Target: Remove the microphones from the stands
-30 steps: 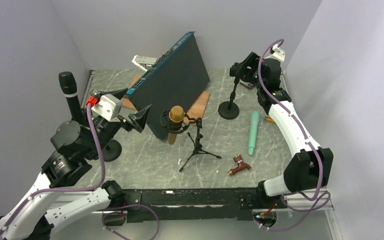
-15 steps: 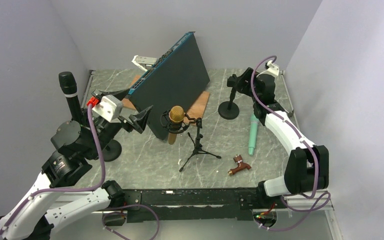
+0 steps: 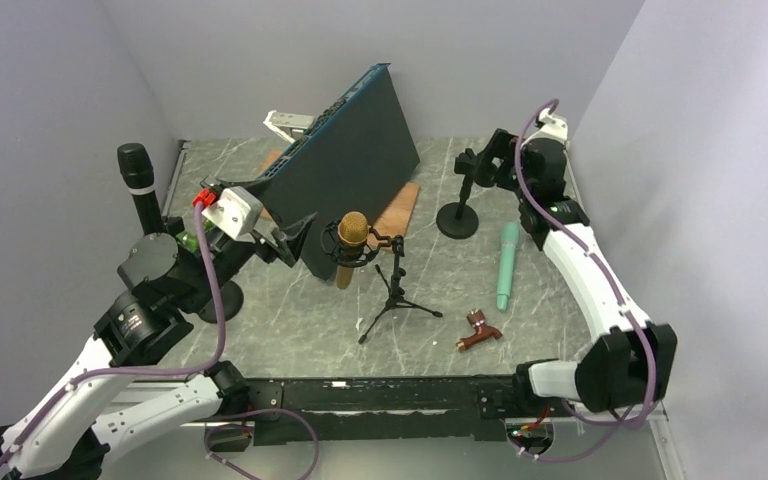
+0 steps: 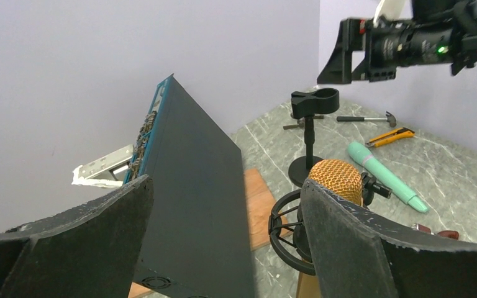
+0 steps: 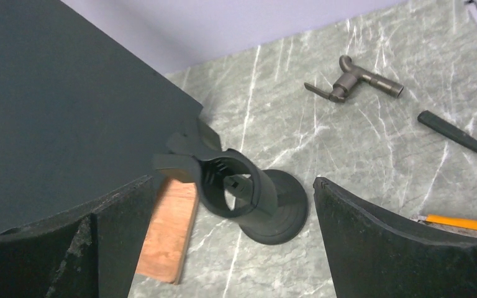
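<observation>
Mint-green microphone (image 3: 508, 265) lies flat on the marble table (image 3: 295, 315), below the right pincer (image 3: 488, 165) and back toward that arm's base, well clear of its fingers. That pincer is spread wide and holds nothing. Directly under it stands the black stand (image 5: 256, 200), its clip empty. The left pincer (image 3: 290, 238) is also spread wide and empty. A gold microphone (image 4: 338, 180) in a shock mount sits just ahead of its right finger, and a leaning dark panel (image 4: 189, 174) stands ahead between the fingers.
</observation>
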{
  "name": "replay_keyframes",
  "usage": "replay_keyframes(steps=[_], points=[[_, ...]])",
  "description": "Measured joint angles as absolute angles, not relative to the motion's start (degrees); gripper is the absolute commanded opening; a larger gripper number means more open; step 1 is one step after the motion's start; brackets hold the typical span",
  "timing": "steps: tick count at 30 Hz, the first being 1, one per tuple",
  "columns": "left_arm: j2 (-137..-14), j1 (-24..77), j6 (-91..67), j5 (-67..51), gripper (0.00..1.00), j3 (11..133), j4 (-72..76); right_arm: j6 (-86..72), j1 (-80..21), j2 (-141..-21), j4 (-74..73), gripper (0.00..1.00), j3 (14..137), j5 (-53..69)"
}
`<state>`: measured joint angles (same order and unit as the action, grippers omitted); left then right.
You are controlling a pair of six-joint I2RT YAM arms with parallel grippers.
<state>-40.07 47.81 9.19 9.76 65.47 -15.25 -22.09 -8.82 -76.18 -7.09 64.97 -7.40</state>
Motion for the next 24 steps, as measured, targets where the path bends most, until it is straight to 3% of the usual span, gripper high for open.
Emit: replay_keyframes(steps=[7,13,24], points=[[-40.8,47.8,8.4,7.9,0.93,65.5,-15.3,-25.2,-8.8,-64.3,-10.7,1.00,64.7,-5.0],[-40.8,47.8,7.6,5.7,0.99,65.5,-15.3,-30.2,-8.8,-54.8,-10.4,1.00,54.9,3.2],[-43.4,47.8,5.7,-5.0,0.99,65.5,-15.2,-29.5,-13.6,-48.5,-7.7,1.00,40.7,21.0]])
